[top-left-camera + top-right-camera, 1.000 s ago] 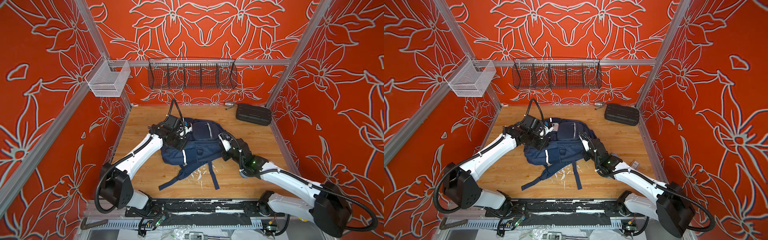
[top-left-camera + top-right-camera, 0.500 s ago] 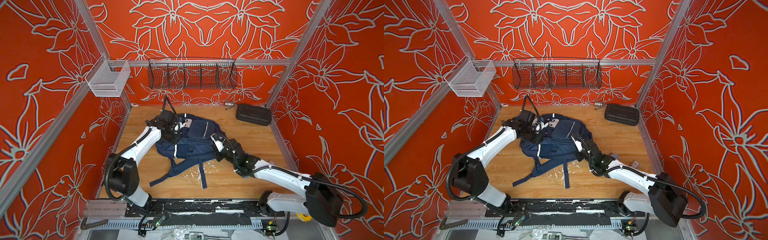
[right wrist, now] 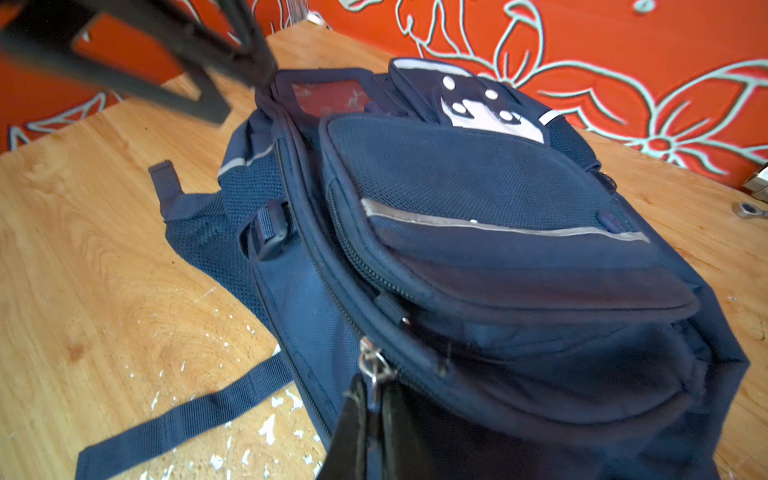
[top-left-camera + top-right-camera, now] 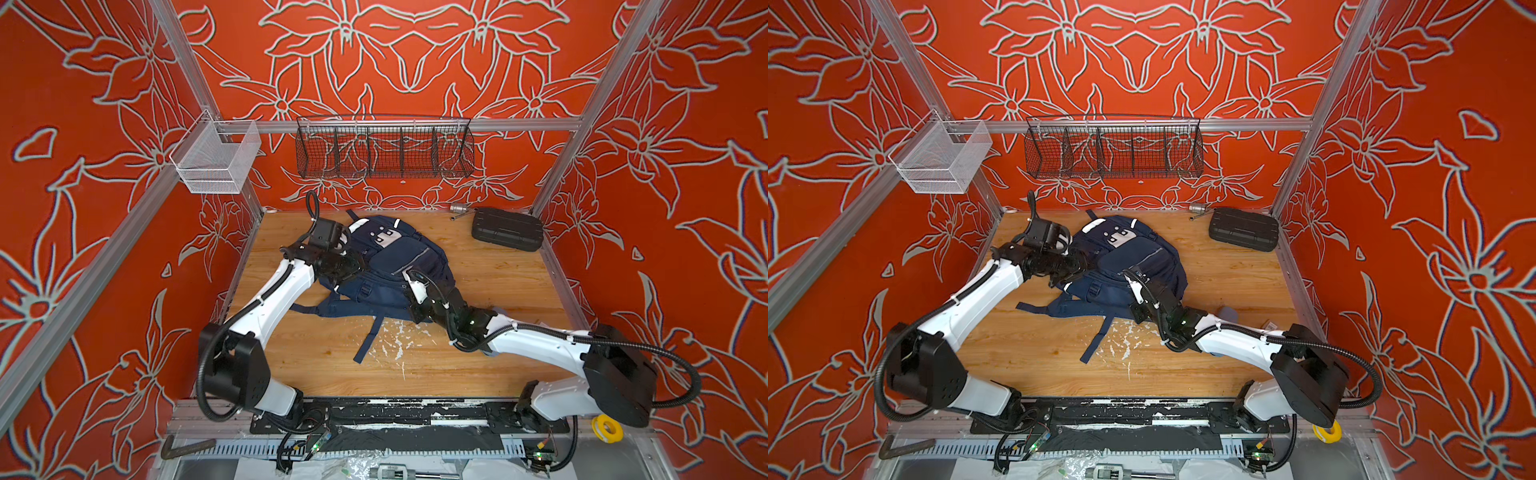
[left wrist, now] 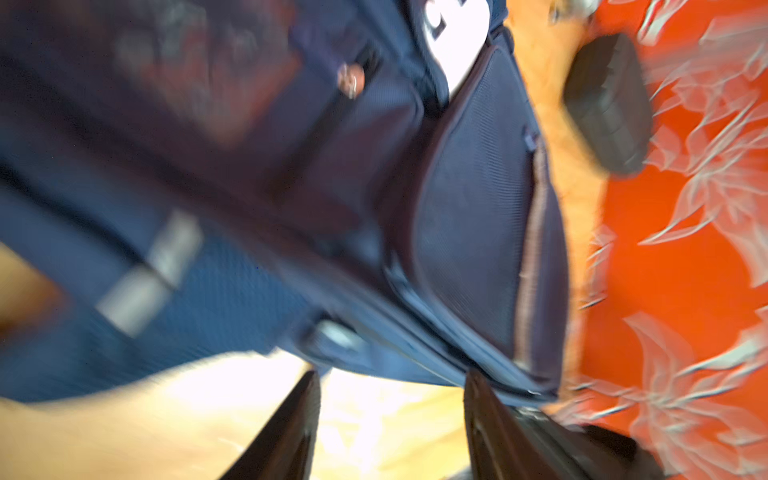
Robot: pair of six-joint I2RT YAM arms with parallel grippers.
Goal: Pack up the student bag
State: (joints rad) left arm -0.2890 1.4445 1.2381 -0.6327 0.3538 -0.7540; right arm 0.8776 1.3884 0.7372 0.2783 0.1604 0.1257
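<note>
Counted on the worn wooden table point(image 4: 311, 357): one student bag point(image 4: 386, 257), navy woven fabric, soft and lumpy with grey reflective stripes, lying flat toward the middle-back; one black ribbed hard case point(image 4: 507, 229) in the far right corner, well apart; two wire baskets on the rails, one white mesh basket point(image 4: 216, 166) on the left, one black basket point(image 4: 384, 151) at the back. Two claws: left gripper point(image 5: 390, 432) spread, bare wood showing between its fingers, just at the bag's left edge; right gripper point(image 3: 372, 386) pressed together, pinching a metal zip pull point(image 3: 370, 361) at the bag's near end. Open bare wood in front of and to the right of the bag.
</note>
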